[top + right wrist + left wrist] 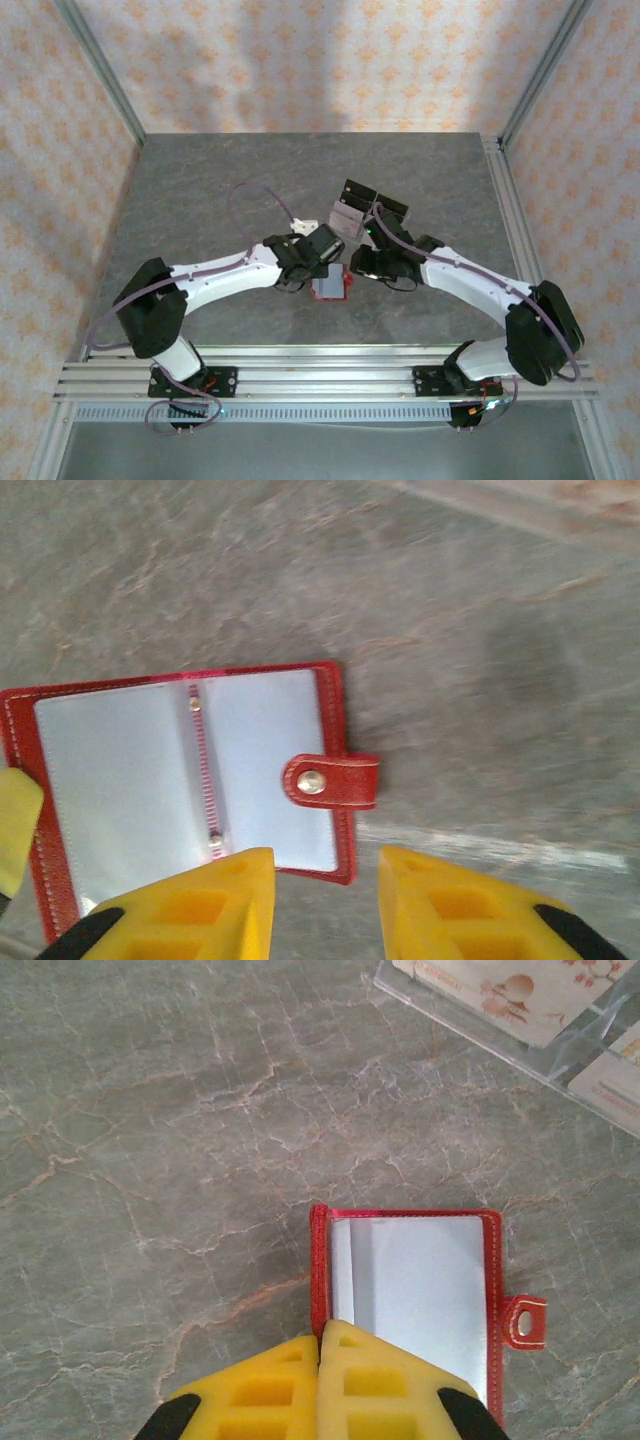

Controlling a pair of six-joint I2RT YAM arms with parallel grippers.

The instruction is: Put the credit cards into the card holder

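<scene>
Lying open: the card holder (pixel 130 770), on the grey marbled table (pixel 150 1160) with its left cover raised at the left gripper's tips, pale lining facing up, red edging all round.
Card holder's place: right under the tips of both grippers, which come at it from opposite sides in the top view.
Left gripper (pixel 320 1338): fully closed, its two yellow fingers pressed pad to pad with no gap. The tips sit at the holder's left red edge, partway along it. Whether they pinch a leaf of it cannot be told.
Right gripper (pixel 322 862): jaws parted by a narrow gap, gripping nothing. Bare table and a corner of the holder show between them.
Right gripper's fingers: one overlaps the holder's near edge, the other hangs over bare table just beside the holder.
Snap tab (pixel 330 780): just ahead of the right gripper's gap, sticking out past the holder's red edge, its metal stud up.
Credit cards (pixel 490 990): ahead and to the right of the left gripper, well beyond the holder, standing in a clear tray (pixel 520 1055) and not touching the holder.
</scene>
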